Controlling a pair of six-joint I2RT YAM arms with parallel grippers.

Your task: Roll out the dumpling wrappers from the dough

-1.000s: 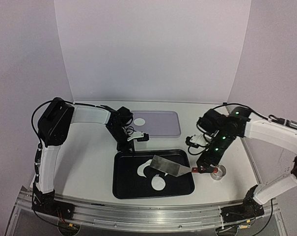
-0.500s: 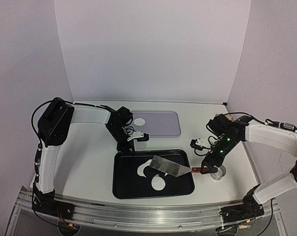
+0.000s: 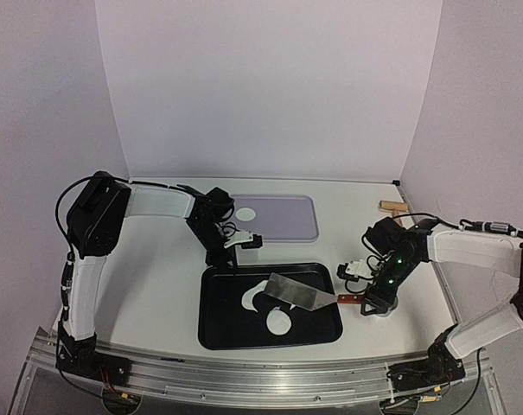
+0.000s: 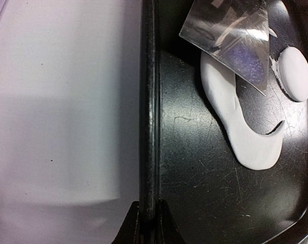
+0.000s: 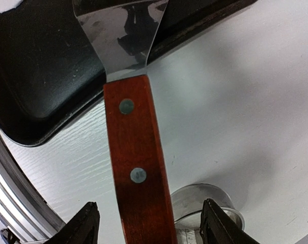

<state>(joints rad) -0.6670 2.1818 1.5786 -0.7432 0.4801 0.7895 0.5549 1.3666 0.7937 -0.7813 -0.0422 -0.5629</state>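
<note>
The dough (image 3: 248, 300) (image 4: 245, 142) lies as a white crescent in the black tray (image 3: 226, 327). One round dumpling wrapper (image 3: 280, 322) (image 4: 295, 73) sits beside it. A metal spatula rests with its blade (image 3: 294, 292) (image 5: 120, 35) over the dough and its red wooden handle (image 3: 347, 299) (image 5: 136, 168) sticking out right. My right gripper (image 3: 371, 303) (image 5: 151, 223) is open, a finger on each side of the handle's end with gaps to it. My left gripper (image 3: 222, 259) (image 4: 148, 221) is shut on the tray's back-left rim (image 4: 149, 127).
A small metal ring (image 5: 204, 203) stands on the table just right of the handle, partly under my right gripper. A lilac board (image 3: 283, 218) with a white disc (image 3: 244, 212) lies behind the tray. A wooden pin (image 3: 391, 206) lies at the back right.
My right arm has dropped lower and drawn back toward the handle's end, and its jaws have narrowed around the handle. The left arm, tray and spatula have not moved.
</note>
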